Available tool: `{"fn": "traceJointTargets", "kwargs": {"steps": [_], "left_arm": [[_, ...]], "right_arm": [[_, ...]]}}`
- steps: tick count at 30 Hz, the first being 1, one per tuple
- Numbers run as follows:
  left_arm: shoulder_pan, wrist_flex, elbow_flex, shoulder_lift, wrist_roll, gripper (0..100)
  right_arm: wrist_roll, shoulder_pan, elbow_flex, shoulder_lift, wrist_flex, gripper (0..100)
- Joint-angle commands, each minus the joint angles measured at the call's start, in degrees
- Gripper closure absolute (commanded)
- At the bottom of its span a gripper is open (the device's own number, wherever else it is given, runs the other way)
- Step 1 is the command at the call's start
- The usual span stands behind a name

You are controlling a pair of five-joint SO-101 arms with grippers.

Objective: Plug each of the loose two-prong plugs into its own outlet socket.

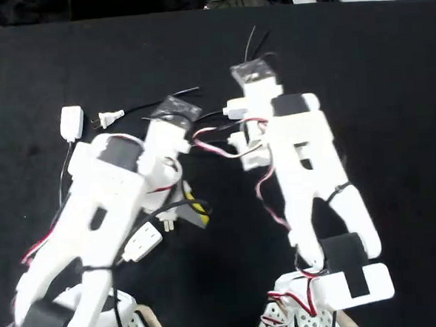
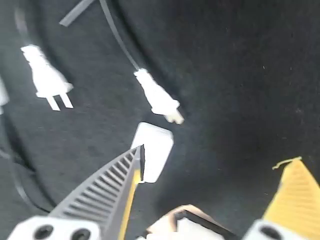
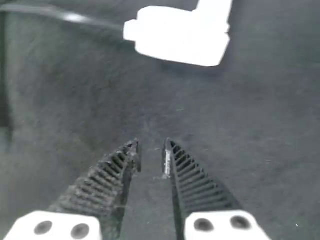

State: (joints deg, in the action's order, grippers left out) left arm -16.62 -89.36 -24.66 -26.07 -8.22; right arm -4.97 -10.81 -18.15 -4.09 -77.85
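Left claw (image 2: 216, 156): jaws wide apart, empty, grey tip above a white socket (image 2: 156, 150), likely to brace it. A plug (image 2: 159, 100) lies just beyond, prongs toward the socket. A second plug (image 2: 47, 80) lies apart from both. Right claw (image 3: 150, 150): narrowly apart, empty, facing a white corded block (image 3: 180, 30). Black cords cross the bench (image 1: 391, 86) and may snag.

No lettering, number or sign can be read on the white two-prong plug (image 2: 157, 99), the outlet socket (image 2: 155, 150) or the black counter (image 1: 390, 64).
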Motion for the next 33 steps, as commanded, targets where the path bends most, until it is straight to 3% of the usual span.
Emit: {"fn": "traceJointTargets", "kwargs": {"steps": [1,7,13,17,22,26,30,33], "left_arm": [[8.84,-3.60,-0.48,-9.76,-8.09,59],[27.47,-1.05,-15.08,-26.90,-23.38,59],[36.18,13.63,-37.23,-35.78,-31.74,59],[37.49,22.24,-46.64,-35.78,-32.53,59],[35.91,22.95,-49.89,-36.22,-32.53,59],[33.63,24.62,-53.14,-36.31,-32.53,59],[36.26,26.81,-54.37,-36.31,-32.53,59],[36.62,26.81,-54.64,-36.31,-32.44,59]], "right_arm": [[1.41,-5.01,1.89,-2.51,-0.26,92.3],[9.49,-15.91,-1.54,-2.42,1.76,92.3],[21.54,-25.05,-8.75,-2.42,14.42,92.3],[22.15,-27.43,-12.70,-2.42,21.98,92.3],[22.86,-30.24,-14.73,-2.42,25.14,92.3],[28.31,-31.65,-14.81,-2.42,25.93,89.4],[31.38,-31.65,-15.52,-1.54,26.37,80.4],[32.53,-31.65,-15.08,0.31,27.60,81.2]]}}
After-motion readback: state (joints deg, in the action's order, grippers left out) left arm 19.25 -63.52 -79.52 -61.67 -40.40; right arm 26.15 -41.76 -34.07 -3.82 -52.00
